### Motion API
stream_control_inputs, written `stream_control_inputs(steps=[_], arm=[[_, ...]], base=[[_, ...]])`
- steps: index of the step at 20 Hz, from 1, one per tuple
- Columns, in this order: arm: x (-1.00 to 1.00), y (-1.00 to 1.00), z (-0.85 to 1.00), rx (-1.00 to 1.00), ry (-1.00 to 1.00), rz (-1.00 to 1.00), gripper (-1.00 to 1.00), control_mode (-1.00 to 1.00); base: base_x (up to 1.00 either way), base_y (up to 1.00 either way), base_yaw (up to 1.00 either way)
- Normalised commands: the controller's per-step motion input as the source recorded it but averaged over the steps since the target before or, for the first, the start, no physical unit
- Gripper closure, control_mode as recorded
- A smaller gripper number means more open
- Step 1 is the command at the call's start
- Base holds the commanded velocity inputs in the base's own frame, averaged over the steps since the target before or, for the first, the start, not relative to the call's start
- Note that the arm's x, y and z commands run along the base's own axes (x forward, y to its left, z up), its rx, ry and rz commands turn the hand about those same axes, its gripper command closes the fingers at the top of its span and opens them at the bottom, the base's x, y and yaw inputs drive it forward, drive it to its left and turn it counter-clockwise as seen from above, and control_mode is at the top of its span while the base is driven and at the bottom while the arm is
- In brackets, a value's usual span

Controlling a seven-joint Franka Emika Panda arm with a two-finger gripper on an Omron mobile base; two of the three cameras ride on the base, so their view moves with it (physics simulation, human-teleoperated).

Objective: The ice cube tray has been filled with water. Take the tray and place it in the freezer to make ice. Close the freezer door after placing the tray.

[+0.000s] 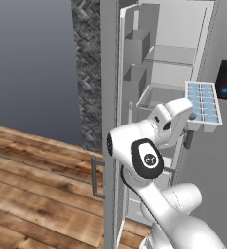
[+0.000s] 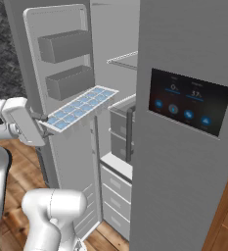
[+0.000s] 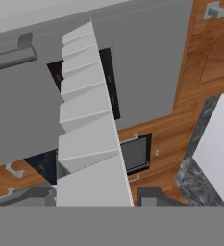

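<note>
- Freezer [image 2: 116, 98]: tall grey compartment, standing open; white shelves above, grey drawers [image 2: 116, 188] stacked below; nothing visible on the shelves
- Freezer door [image 1: 111, 97]: swung wide open, vertical bar handle on its outer face; two grey inner bins [image 2: 66, 45], contents not discernible
- Neighbouring grey door: shut, dark touch-screen [image 2: 189, 102] on its front
- Ice cube tray [image 2: 81, 109]: white, two rows of square cells, roughly level, held in the air at the mouth of the freezer, in front of the door bins
- Water [image 1: 204, 103]: pale blue, filling the tray's cells
- Gripper [image 2: 43, 122]: fingers pinched on one short end of the tray, which reaches away from it towards the neighbouring grey door; its stepped white underside runs up the hand view
</note>
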Motion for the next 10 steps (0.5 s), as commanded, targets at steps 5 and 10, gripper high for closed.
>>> stream_control_inputs(steps=[5, 10], arm=[[0.10, 0.24, 0.21, 0.00, 0.08, 0.00, 1.00, -1.00], [0.15, 0.05, 0.17, 0.00, 0.03, 0.00, 1.00, -1.00]], base=[[0.00, 0.00, 0.00], [0.00, 0.00, 0.00]])
